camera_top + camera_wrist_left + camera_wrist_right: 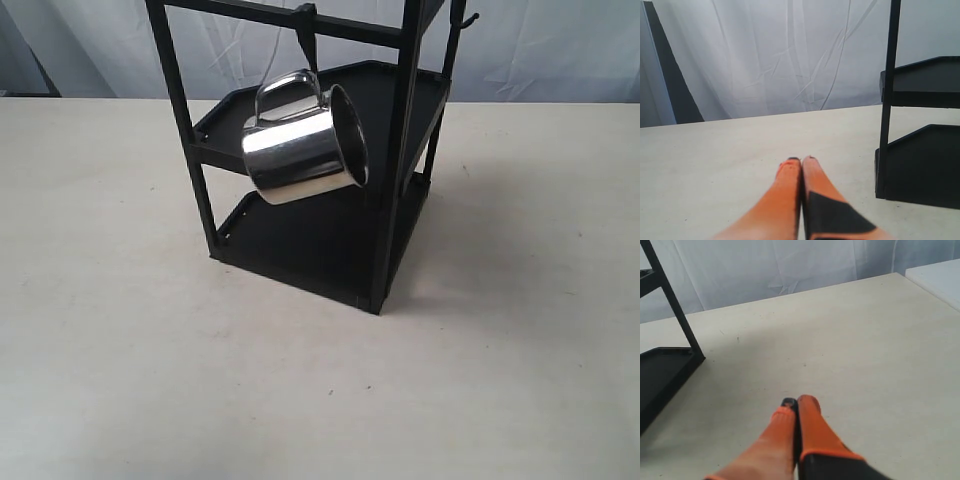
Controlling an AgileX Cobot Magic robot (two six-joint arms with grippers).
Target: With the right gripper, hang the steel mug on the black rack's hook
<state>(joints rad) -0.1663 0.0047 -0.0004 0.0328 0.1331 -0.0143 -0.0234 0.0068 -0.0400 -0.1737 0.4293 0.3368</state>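
- Steel mug [300,150] hangs by its looped handle from the hook [306,35] on the top bar of the black rack [390,200]; mug is tilted, its open mouth facing right and slightly up in the exterior view; no gripper touches it
- Hook is a short black prong pointing down from a blocky top clamped on the bar; its tip passes through the handle loop
- Mug body sits in front of the upper shelf [425,95], above the lower shelf [300,240]; polished wall mirrors the pale table [120,330]
- Rack stands upright on the table; a white cloth backdrop [790,60] hangs behind
- Neither arm appears in the exterior view
- Right gripper [796,402]: orange fingers pressed together, nothing between them; it is well above bare table, with the rack's post and lower shelf corner off to one side, well apart
- Left gripper [801,161]: orange fingers pressed together, holding nothing; well above the table, rack post and both shelves near on one side; mug not visible in either wrist view
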